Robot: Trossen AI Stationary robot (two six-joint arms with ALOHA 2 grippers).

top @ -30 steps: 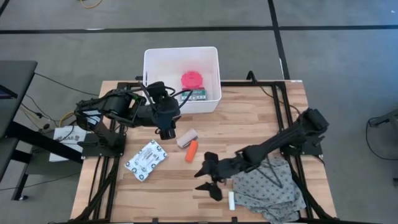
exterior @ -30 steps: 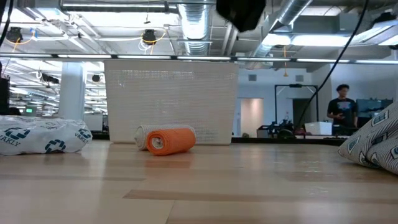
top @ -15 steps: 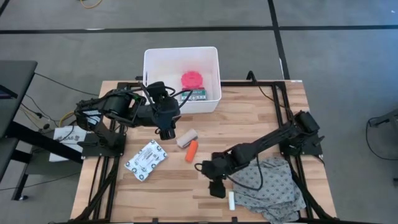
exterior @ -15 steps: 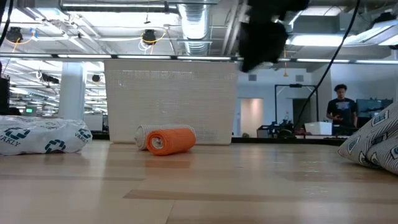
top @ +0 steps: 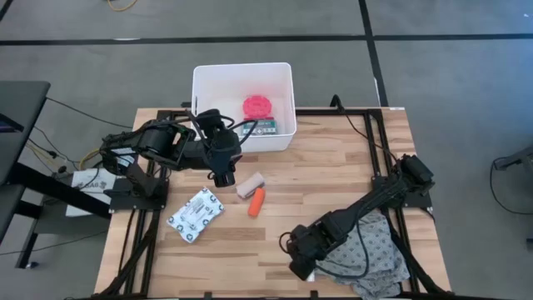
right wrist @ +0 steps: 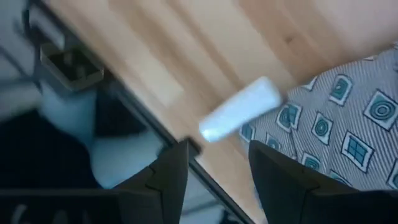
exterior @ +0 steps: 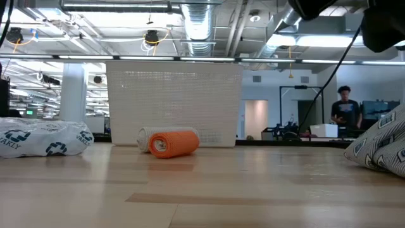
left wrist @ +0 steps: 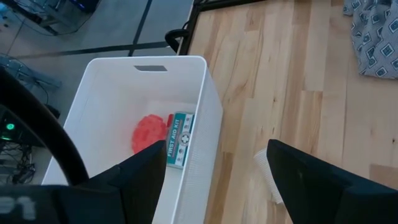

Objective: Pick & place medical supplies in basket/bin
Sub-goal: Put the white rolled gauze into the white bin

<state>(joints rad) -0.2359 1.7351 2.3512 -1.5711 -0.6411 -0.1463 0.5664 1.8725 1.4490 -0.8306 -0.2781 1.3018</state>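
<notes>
1. Seen from the high view, right end effector [top: 301,265] low at the near edge of the surface [top: 333,171], beside the grey patterned cloth [top: 371,254]; small white tube hidden under it; fingers not readable from above. Left end effector [top: 223,177] waiting by the white tub [top: 200,96], near the beige bandage roll [top: 250,185] and orange tube [top: 256,202]; flat printed packet [top: 195,214] apart to the left. Pink roll [top: 257,106] and first-aid box [top: 266,127] already in the tub.
2. Low view: orange tube [exterior: 173,143] lying just in front of the bandage roll, tub wall [exterior: 174,104] behind. A person [exterior: 343,111] far off in the room.
3. Left wrist view: fingers [left wrist: 311,177] spread apart, empty, above the tub's edge.
4. Right wrist view: only here the small white tube [right wrist: 239,109], touching the cloth's edge [right wrist: 348,112], close to the surface's edge; fingers [right wrist: 280,168] apart. Best to straddle the tube across its width, clear of cloth folds, before closing.
</notes>
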